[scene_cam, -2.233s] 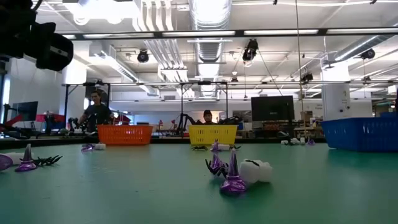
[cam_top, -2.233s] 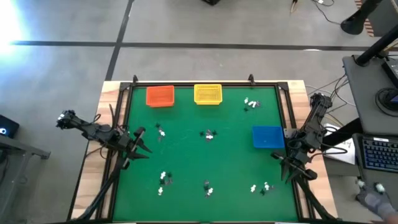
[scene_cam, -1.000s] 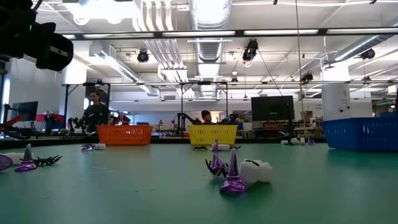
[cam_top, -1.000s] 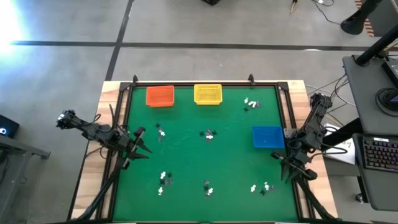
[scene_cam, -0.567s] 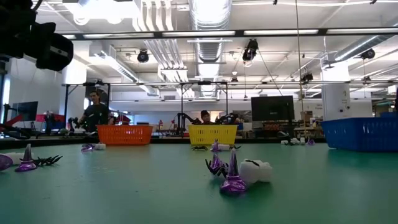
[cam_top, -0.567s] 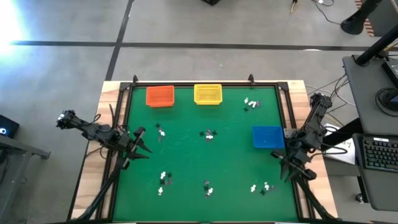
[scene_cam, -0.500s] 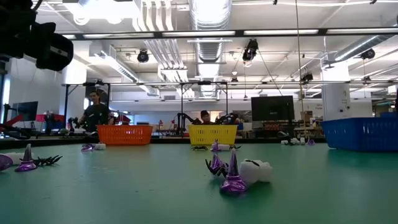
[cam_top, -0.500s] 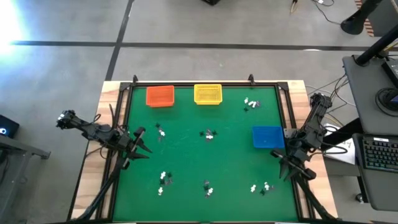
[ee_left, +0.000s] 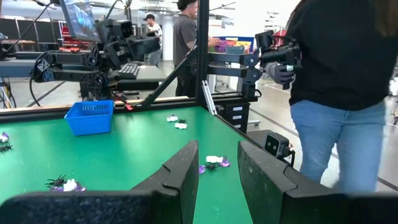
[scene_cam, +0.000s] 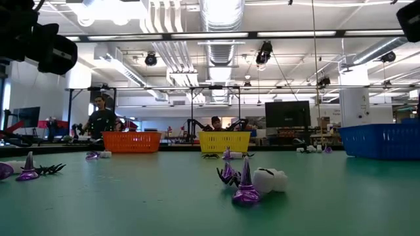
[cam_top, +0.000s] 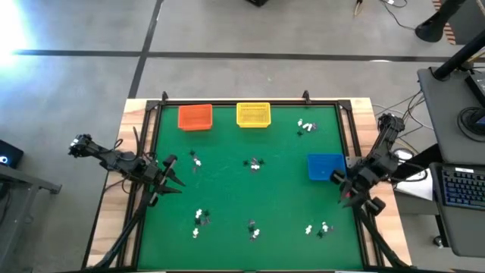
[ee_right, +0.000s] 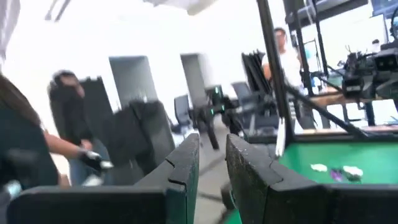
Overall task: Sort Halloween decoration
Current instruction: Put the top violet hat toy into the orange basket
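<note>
L gripper: I see my left gripper (cam_top: 168,173) at the table's left edge, fingers (ee_left: 183,171) parted by a narrow gap, nothing between them.
L jaws, ahead: a purple/white trinket pair (ee_left: 212,163) lies on the mat just past the tips; more white bits (ee_left: 176,122) farther out.
L jaws, side: a black spider w/ white piece (ee_left: 64,183) lies off to one side, apart from the fingers.
R gripper: right gripper (cam_top: 342,191) sits at the table's right edge, just beside the blue basket (cam_top: 324,167). Its fingers (ee_right: 184,168) show a narrow gap, empty.
R jaws, ahead: wrist cam looks mostly off the table into the room; a white and purple trinket (ee_right: 336,172) shows on a strip of green mat to one side.
Decoration, near me: low view has a purple witch hat (scene_cam: 247,181) upright, touching a white piece (scene_cam: 269,179), mid-mat; another purple hat w/ a black spider (scene_cam: 37,168) sits toward that view's left.
Decoration, overall: small clusters are scattered over the green mat (cam_top: 273,189), one at centre (cam_top: 255,164), one between centre and L gripper (cam_top: 196,161), three along the near edge (cam_top: 253,227), one by the far right corner (cam_top: 305,127). All on the mat, none in either gripper.
Baskets, far: orange basket (cam_top: 195,117) and yellow basket (cam_top: 253,114) stand side by side along the far rail, well apart from both grippers. Can't tell if anything's inside.
Room: a person in dark top and jeans (ee_left: 341,81) stands just off the table beyond L gripper; other ppl farther back.
</note>
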`<act>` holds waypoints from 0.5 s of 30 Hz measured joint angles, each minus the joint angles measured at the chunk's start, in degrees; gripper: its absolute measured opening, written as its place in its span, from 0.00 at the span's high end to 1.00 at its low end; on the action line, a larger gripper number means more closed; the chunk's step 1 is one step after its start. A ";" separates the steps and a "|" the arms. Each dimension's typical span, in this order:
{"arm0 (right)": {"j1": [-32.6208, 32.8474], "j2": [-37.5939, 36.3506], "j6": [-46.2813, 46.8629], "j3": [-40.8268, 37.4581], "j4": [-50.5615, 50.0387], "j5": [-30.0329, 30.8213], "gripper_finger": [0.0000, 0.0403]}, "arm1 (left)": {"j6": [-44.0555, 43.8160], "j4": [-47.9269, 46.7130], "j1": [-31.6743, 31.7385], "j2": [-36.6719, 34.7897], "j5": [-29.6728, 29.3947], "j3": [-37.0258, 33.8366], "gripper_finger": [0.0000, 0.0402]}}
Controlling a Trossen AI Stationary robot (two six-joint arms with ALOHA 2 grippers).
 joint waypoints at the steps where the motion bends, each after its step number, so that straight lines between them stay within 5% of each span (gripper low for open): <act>1: 0.00 0.00 0.49 0.00 1.66 -0.09 0.82 | 0.00 -0.02 0.02 0.00 0.00 0.00 0.77; 15: 0.00 -0.02 1.13 0.00 14.15 7.34 0.82 | 0.00 0.00 0.00 0.02 -0.02 0.00 0.77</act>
